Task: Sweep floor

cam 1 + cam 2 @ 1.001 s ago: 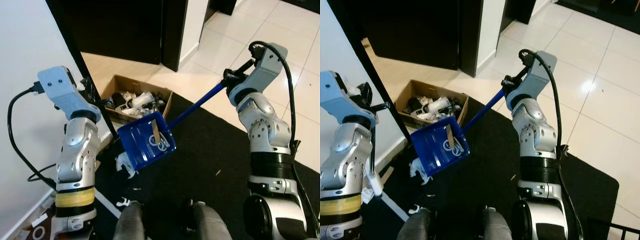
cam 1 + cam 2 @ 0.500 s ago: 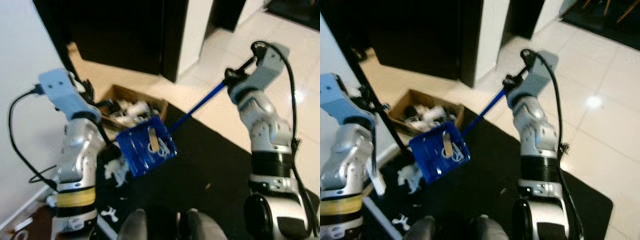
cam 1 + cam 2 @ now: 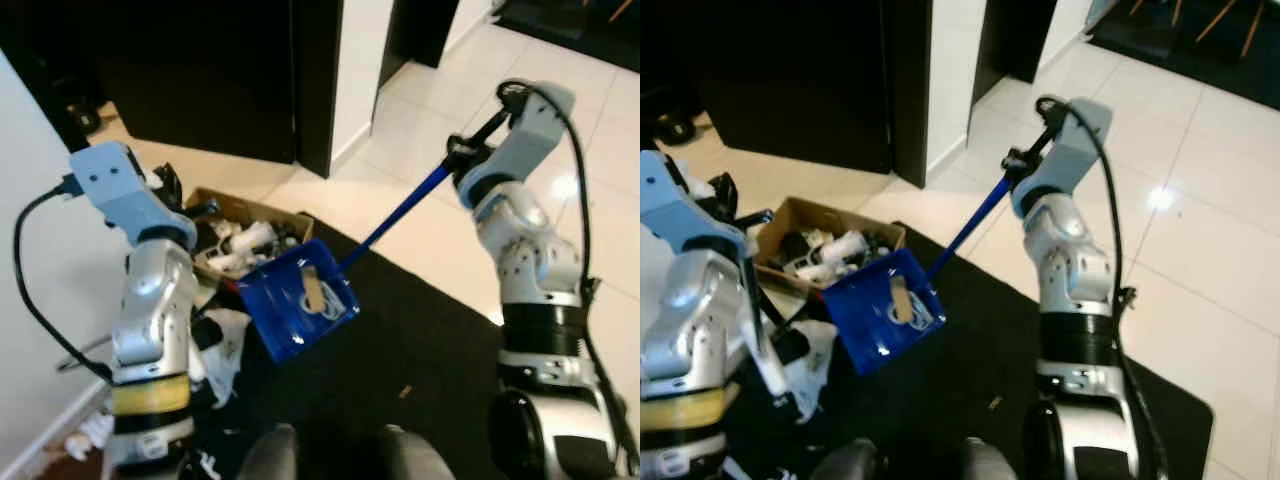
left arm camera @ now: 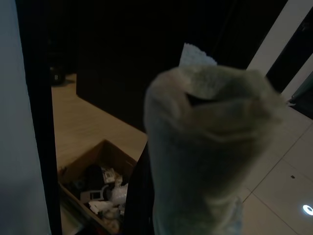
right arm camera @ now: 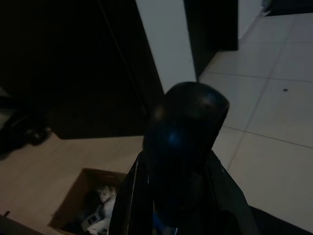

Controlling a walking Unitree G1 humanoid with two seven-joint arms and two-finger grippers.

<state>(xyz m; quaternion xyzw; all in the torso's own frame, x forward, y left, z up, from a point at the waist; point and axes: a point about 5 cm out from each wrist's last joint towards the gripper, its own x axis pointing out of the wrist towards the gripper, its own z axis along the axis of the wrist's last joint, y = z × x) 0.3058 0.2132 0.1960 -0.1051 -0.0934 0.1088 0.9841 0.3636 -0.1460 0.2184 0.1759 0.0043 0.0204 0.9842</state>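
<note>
Black rug (image 3: 420,330): lies nearest, beneath the raised pan.
Left gripper (image 3: 172,188): arm bent upward beside the wall; finger state cannot be told.
Dustpan (image 3: 298,300): blue, tilted, holding debris, just before the cardboard box (image 3: 250,235).
Right gripper (image 3: 462,158): arm raised, elbow bent, clenched on the dustpan's handle (image 3: 400,212); pan well below it.

Both eye views look down from the head, forward over the black rug (image 3: 420,330) and tiled floor (image 3: 1230,220), sharing the cardboard box (image 3: 262,215) and blue dustpan (image 3: 883,311). Each wrist view looks close along its own arm toward that same box (image 4: 98,181).
</note>
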